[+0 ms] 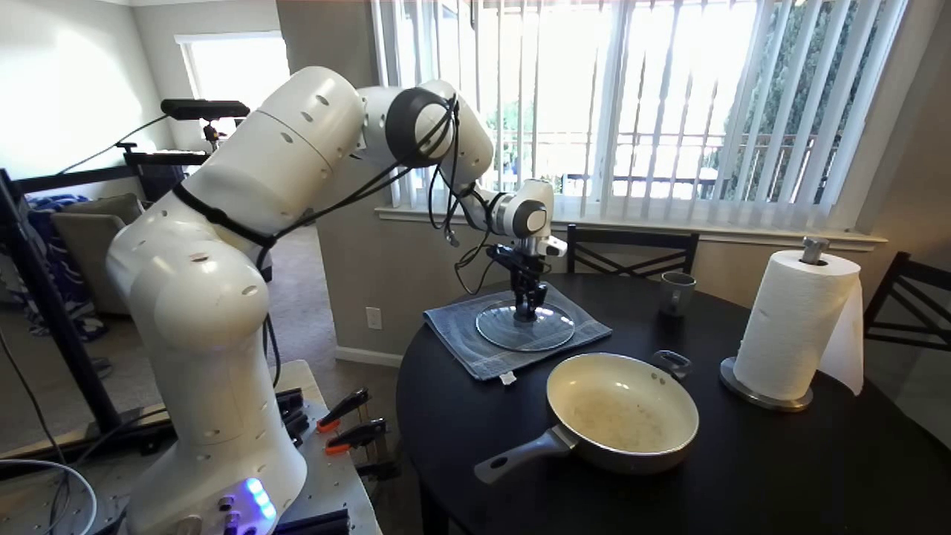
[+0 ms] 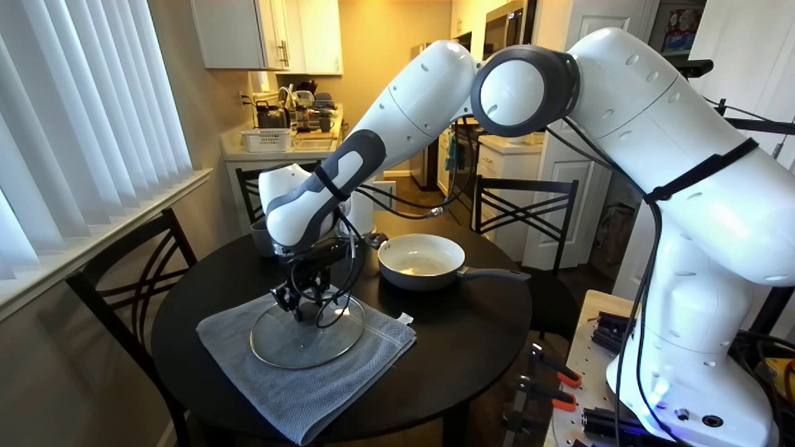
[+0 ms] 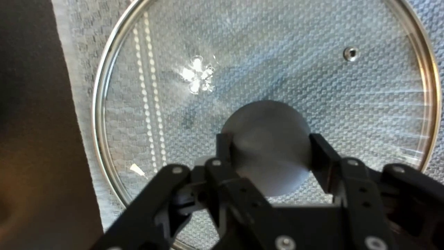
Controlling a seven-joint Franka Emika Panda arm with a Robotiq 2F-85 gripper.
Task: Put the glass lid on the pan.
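Left to right, in an exterior view: on a grey-blue cloth (image 1: 461,342) the glass lid (image 1: 525,336) is seen lying flat, its dark knob (image 3: 267,149) clamped by the gripper (image 3: 270,143), with pads (image 3: 224,146) against both sides in the wrist view. Slip is judged the first risk: a round knob is held by narrow pads, so the lid might be tilted or dropped on lifting. The cloth could be dragged if sideways travel were begun too soon. Next, the rim of the pan (image 1: 624,405) could be struck if too little height were gained; with poor centring, the lid could be seated askew. Farther right, the grey cup (image 1: 676,292) and paper towel roll (image 1: 795,327) might be knocked by an overshoot, thought less likely. Orientation, same order: lid round, knob upward, no long axis assignable; its vent (image 3: 351,54) is offset toward the upper right of the wrist view. The pan's long axis is fixed by its handle (image 1: 524,455), directed over the surface (image 1: 743,475) toward the robot base (image 1: 215,446), and by the small loop handle (image 1: 672,362) opposite.
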